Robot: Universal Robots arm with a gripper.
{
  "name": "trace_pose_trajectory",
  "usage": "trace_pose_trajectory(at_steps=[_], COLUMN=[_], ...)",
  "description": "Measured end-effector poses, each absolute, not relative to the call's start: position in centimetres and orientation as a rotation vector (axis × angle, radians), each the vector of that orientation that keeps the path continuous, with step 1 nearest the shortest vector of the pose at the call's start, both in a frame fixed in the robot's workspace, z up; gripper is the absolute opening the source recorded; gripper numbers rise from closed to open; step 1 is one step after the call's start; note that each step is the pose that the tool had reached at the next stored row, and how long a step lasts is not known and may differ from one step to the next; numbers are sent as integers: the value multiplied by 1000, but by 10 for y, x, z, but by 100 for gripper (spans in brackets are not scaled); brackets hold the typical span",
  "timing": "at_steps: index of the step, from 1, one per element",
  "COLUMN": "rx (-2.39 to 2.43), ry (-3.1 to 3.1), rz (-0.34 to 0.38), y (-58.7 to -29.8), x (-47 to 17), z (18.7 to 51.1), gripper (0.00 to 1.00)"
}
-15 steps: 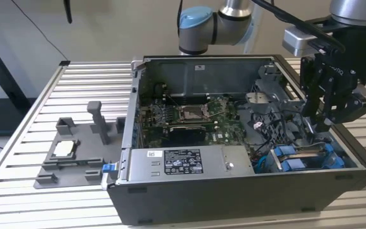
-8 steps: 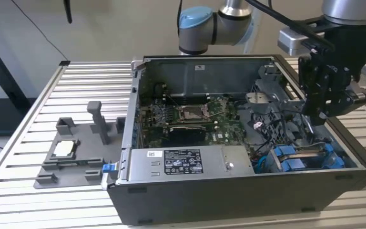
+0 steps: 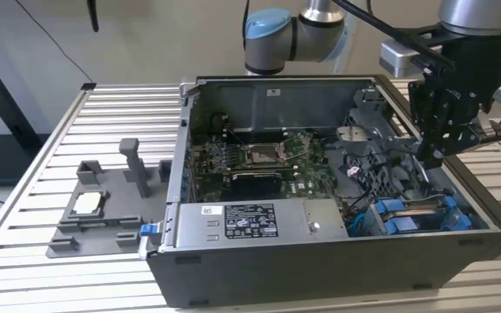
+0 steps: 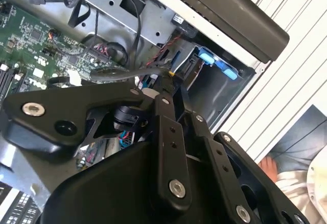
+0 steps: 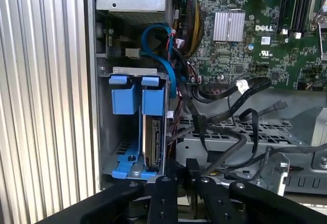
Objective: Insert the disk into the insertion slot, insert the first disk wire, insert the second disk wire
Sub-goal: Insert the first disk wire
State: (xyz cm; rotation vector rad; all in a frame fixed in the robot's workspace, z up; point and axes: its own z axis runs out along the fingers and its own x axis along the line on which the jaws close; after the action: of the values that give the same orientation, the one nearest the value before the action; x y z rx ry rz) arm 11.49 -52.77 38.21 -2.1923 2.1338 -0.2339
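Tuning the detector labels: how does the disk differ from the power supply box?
The disk stands on edge in the drive bay, clipped in blue plastic; the power supply box lies flat, unframed, label facing up. The box is clearly bulkier than the disk. Both are grey metal inside the case.

Slatted table [image 3: 120, 104] w/ PC case [image 3: 320, 270], grey jig [image 3: 89, 229]

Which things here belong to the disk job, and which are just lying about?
Job: disk, insertion slot, black cables, gripper.
Lying about: power-supply box, motherboard, grey fixture tray.
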Motion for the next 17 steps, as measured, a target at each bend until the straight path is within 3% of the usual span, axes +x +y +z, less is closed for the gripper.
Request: trace_pose_trajectory(at_steps=[7, 17], rx=[-2197, -2233], ry=[2139, 2171], rz=[-225, -157], y=[-528, -533], x=[117, 130], z=[382, 376], gripper=[20, 20])
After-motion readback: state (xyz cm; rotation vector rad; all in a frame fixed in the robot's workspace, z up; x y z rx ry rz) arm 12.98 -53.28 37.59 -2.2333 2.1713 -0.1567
